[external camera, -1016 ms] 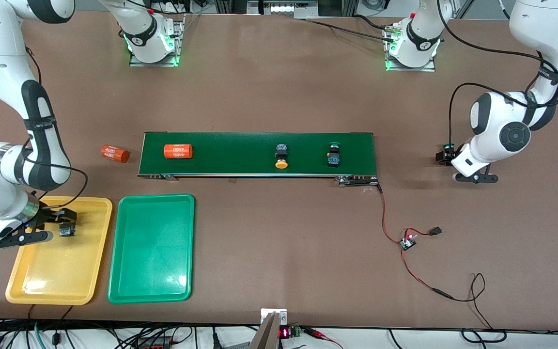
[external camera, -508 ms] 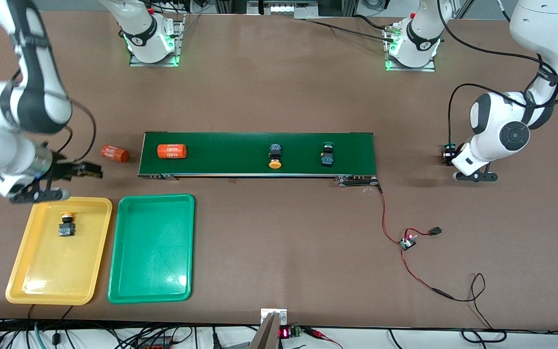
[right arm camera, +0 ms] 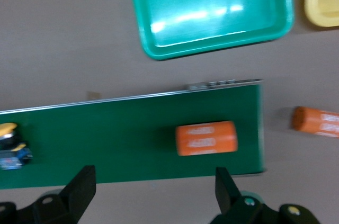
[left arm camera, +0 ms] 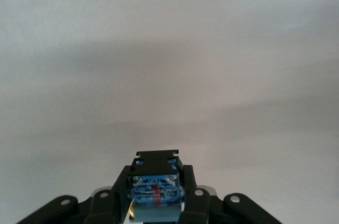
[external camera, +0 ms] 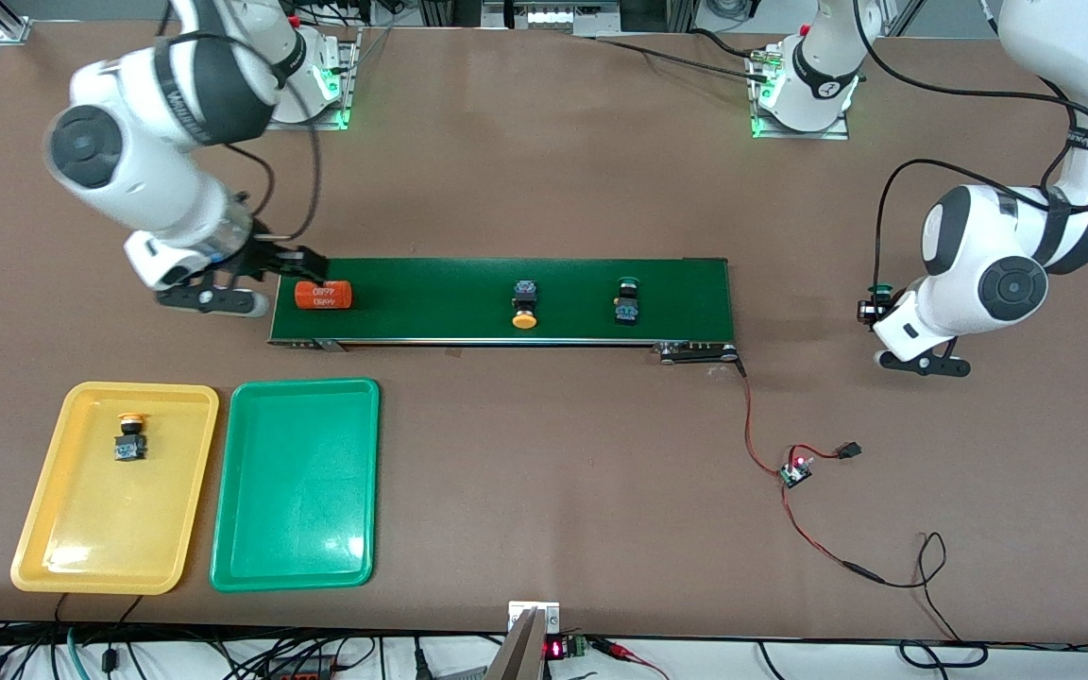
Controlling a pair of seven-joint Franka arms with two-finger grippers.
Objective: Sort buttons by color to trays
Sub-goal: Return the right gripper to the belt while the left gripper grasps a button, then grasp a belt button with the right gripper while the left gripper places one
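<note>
We are observing the left gripper [external camera: 870, 310] hanging over bare table off the conveyor belt's [external camera: 468, 283] end toward the left arm's side, its fingers [left arm camera: 192, 203] clamped together on a green button [external camera: 878, 291] — in the left wrist view we are seeing that button's black body with blue terminals pinched between the pads. We are noting the right gripper [external camera: 303, 269] hovering over the belt's corner at the right arm's end, farthest from the front camera, jaws standing wide apart and holding nothing; directly beneath it an orange cylinder [external camera: 324, 295] is lying on its side on the belt. We are recording a second orange cylinder [right arm camera: 317, 121] lying on the table just off that same belt end, visible in the right wrist view. On the belt we are finding a yellow button [external camera: 525, 304] near the middle and a second green button [external camera: 626, 300] beside it toward the left arm's end, both apart from each other. Another yellow button [external camera: 129, 437] is resting inside the yellow tray [external camera: 53, 552], near the edge farthest from the front camera. The green tray [external camera: 298, 557] is sitting just beside the yellow one — edges close, both near the table's front edge at the right arm's end.
</note>
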